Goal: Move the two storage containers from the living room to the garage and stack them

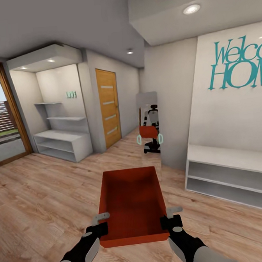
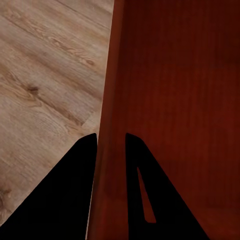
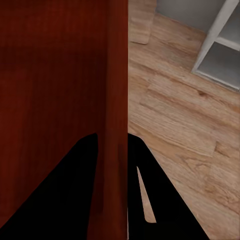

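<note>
I hold one orange-red storage container (image 1: 132,201) out in front of me, level above a light wood-plank floor. My left gripper (image 1: 99,224) is shut on its left wall near the close corner. My right gripper (image 1: 171,218) is shut on its right wall. In the left wrist view the dark fingers (image 2: 75,175) of the left gripper (image 2: 110,136) pinch the thin wall of the container (image 2: 175,100). In the right wrist view the right gripper (image 3: 112,136) clamps the container's wall (image 3: 55,75) the same way. The bin is empty. The garage is out of view.
A hallway lies ahead. A tall mirror (image 1: 149,124) on the wall corner reflects me and the bin. A low white shelf bench (image 1: 228,175) stands at the right under teal lettering. White shelving (image 1: 61,141), a wooden door (image 1: 108,107) and a glass door (image 1: 1,116) are to the left.
</note>
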Robot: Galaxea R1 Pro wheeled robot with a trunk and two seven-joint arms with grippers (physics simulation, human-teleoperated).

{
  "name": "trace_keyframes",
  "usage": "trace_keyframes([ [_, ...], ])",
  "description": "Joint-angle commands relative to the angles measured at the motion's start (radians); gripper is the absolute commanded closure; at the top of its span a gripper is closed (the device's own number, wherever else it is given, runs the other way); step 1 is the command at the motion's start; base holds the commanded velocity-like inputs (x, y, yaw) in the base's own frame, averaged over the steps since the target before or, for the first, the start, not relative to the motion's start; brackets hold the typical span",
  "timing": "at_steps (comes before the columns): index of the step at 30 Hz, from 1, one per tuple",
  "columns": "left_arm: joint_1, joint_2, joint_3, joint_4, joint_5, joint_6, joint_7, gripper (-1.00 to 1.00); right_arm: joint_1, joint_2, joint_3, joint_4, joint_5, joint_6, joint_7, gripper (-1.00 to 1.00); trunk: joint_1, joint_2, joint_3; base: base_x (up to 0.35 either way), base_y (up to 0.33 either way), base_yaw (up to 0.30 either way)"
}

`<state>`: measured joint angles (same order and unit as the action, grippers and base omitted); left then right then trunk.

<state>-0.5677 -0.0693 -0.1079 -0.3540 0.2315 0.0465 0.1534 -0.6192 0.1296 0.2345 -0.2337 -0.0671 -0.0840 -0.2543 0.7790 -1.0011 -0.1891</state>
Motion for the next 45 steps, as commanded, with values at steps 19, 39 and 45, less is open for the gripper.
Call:
trace_keyframes([
  [19,0.000,0.046,-0.004,0.015,0.008,0.006,0.054,1.00,-0.002,-0.001,-0.018,-0.003,0.010,-0.014,-0.009,1.00,0.001,-0.001,-0.001,0.324,0.000,0.023],
  [39,0.000,0.046,-0.004,0.015,0.008,0.006,0.054,1.00,-0.002,-0.001,-0.018,-0.003,0.010,-0.014,-0.010,1.00,0.001,-0.001,-0.001,0.324,0.000,0.263],
  [45,0.000,0.046,-0.004,0.015,0.008,0.006,0.054,1.00,-0.002,-0.001,-0.018,-0.003,0.010,-0.014,-0.010,1.00,0.001,-0.001,-0.001,0.324,0.000,0.269],
])
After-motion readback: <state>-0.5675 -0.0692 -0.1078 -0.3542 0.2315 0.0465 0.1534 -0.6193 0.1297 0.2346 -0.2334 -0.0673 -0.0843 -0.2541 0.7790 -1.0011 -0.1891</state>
